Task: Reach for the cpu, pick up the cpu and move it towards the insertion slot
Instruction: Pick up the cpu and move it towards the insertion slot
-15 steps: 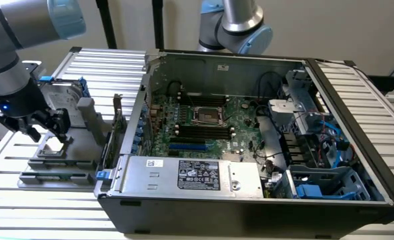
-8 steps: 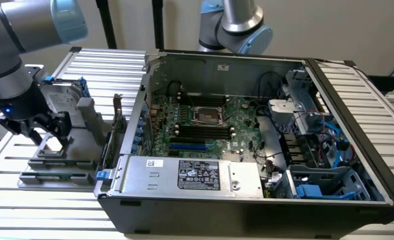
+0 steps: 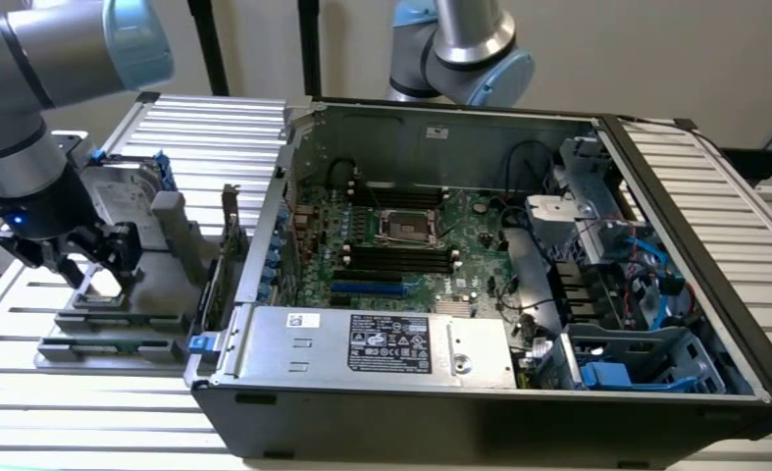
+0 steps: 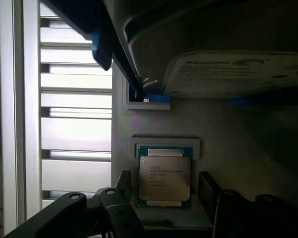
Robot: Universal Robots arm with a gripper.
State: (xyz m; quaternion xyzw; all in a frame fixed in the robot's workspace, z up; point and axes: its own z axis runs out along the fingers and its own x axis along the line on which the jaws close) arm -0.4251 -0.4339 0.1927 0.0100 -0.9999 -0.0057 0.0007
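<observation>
Tool (image 3: 98, 278) open, fingers (image 4: 208, 189) flanking the cpu (image 4: 165, 177) in its grey holder (image 4: 164, 143), insertion slot (image 3: 405, 228) well apart inside the case (image 3: 490, 417)

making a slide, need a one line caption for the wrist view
Open gripper straddling the cpu, which sits in its grey holder, with a hard drive nearby.

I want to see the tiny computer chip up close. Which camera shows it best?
The wrist view: the cpu faces the camera, silver top and print plain. In the exterior view the end effector stands over it, and the chip is too small to tell.
</observation>
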